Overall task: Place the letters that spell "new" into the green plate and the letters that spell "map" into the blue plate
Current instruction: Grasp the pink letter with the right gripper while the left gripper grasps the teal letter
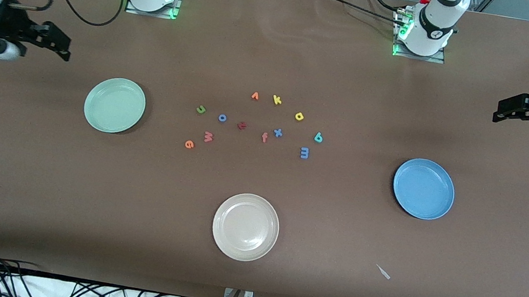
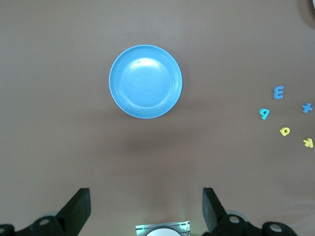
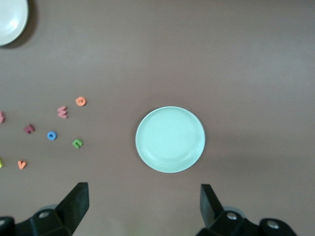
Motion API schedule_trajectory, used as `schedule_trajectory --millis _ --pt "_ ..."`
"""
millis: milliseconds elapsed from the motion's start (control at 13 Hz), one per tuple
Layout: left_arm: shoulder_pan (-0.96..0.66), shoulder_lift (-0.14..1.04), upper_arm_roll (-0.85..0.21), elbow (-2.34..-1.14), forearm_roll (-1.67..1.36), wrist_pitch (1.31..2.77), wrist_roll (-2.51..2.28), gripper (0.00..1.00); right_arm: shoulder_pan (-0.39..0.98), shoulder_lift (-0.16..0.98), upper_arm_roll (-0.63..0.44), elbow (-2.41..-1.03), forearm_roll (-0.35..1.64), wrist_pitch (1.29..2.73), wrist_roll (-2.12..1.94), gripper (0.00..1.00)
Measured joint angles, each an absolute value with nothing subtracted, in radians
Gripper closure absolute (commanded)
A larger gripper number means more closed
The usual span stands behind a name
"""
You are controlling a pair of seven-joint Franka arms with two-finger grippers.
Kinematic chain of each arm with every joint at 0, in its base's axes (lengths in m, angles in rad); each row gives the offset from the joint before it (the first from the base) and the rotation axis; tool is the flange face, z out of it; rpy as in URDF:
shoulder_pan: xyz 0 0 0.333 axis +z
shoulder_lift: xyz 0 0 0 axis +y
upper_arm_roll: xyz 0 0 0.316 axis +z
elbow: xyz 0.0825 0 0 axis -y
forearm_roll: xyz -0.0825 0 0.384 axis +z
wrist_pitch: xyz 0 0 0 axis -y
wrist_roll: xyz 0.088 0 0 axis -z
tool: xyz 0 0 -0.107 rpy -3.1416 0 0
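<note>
Pretty even overhead light, nothing dim. The blue plate [image 2: 145, 81] has a small white glare spot, and the green plate [image 1: 114, 105] throws a soft shadow on the brown table [image 1: 247, 270]. The front view looks mostly sharp.

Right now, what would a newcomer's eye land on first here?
Probably the scatter of small foam letters mid-table, ringed by three plates: the green plate toward the right arm's end, the blue plate toward the left arm's end, the cream-white plate nearest the front camera. The left gripper and right gripper are moving, open, at the table's ends.
</note>
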State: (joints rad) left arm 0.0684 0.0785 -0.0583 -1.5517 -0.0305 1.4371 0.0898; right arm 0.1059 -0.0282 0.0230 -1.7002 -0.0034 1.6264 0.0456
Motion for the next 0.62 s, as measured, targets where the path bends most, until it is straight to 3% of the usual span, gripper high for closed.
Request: schedule_trajectory --millis 308,615 --pt "0.039 0.256 -0.076 -1.555 -0.031 1.462 0.091 0.0 0.197 0.086 0.026 -1.709 -0.003 1.629 0.046 0.0" --pt "-0.036 0.441 -0.099 -1.552 -0.031 1.615 0.075 0.0 0.308 0.27 0.028 -1.715 -0.004 1.809 0.252 0.0"
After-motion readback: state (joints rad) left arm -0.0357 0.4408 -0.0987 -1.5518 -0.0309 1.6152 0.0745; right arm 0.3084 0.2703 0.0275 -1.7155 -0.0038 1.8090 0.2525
